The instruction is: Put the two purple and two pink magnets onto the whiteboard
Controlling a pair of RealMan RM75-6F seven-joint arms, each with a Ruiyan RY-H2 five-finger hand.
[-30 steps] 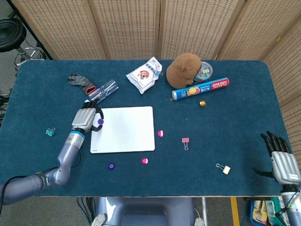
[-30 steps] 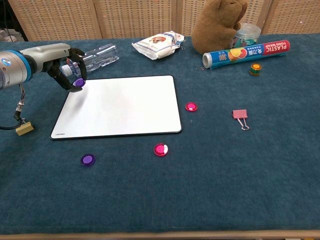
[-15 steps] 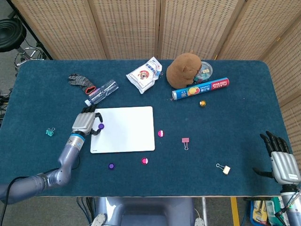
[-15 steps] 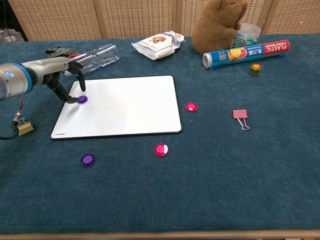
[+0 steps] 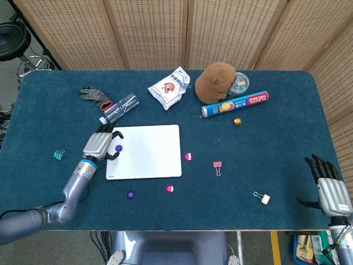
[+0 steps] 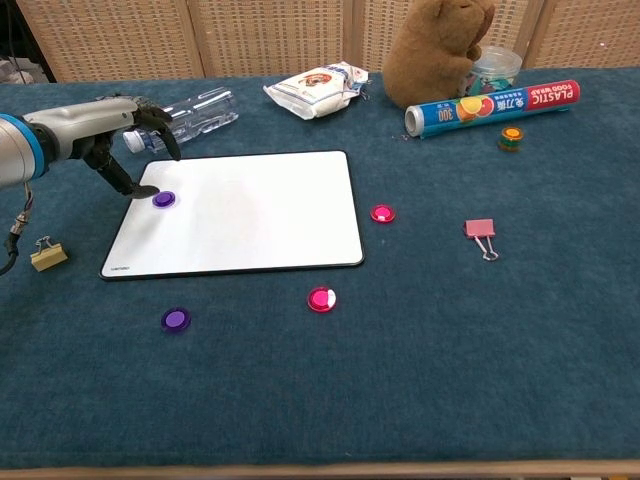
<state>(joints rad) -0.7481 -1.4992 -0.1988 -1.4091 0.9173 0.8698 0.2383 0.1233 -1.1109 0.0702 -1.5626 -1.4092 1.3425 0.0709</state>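
Chest view shows one purple magnet (image 6: pixel 164 199) near the whiteboard's (image 6: pixel 250 215) left edge; the left hand (image 6: pixel 125 140) hovers beside it, fingers apart, holding nothing. Three magnets (second purple (image 6: pixel 176 320), two pink (image 6: pixel 321 299) (image 6: pixel 382 213)) lie on the table (image 6: pixel 450 360), apparently left to place.

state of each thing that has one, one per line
left hand: open, beside placed magnet
right hand: open, idle
purple magnet: on whiteboard
second purple magnet: on table
pink magnets: on table
bottle: lying down
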